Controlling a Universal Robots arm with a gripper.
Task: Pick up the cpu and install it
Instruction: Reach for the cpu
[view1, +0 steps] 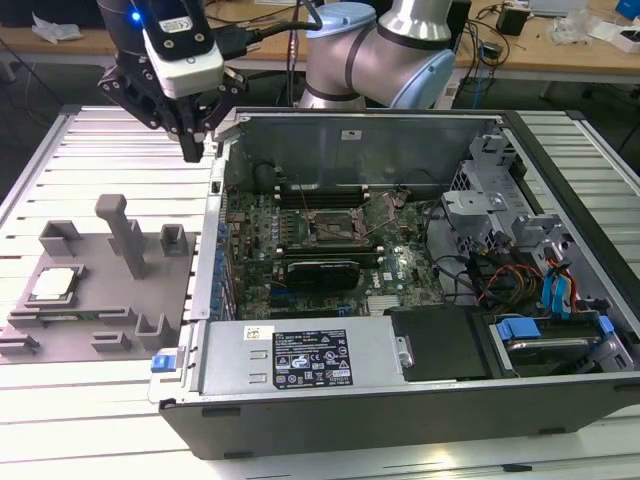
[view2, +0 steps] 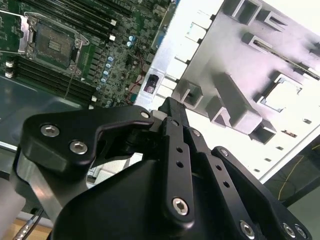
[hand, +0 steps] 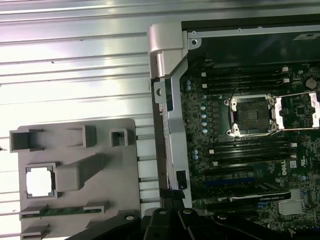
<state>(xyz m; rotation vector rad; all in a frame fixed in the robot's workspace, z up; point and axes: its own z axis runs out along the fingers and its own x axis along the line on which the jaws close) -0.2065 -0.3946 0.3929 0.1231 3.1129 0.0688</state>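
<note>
A: Eyes on the gripper (view1: 192, 150): hangs high over the tabletop (view1: 100, 420), between the grey fixture (view1: 110, 300) and the open computer case (view1: 400, 410). Looks pinched shut, with nothing in it.

B: Same in the second wrist view: closed up, empty. And as for the cpu (view1: 52, 285)?

A: Lies flat in a square pocket of the fixture, at the exterior view's left, well apart from the gripper. Silver top up, untouched.

B: So reads as the very first step, at a guess: the approach for the pick. Nothing installed yet. Look at the motherboard socket (view1: 335, 228) inside the case: bare, with its frame open.

A: Calls for spreading the gripper first, then getting squarely over that pocket and lining up with the chip's edges. Seems to leave little room for error, given the low walls close around the chip.

B: Calls for care near the tall post (view1: 125, 235) too, close by on the same fixture.
</note>
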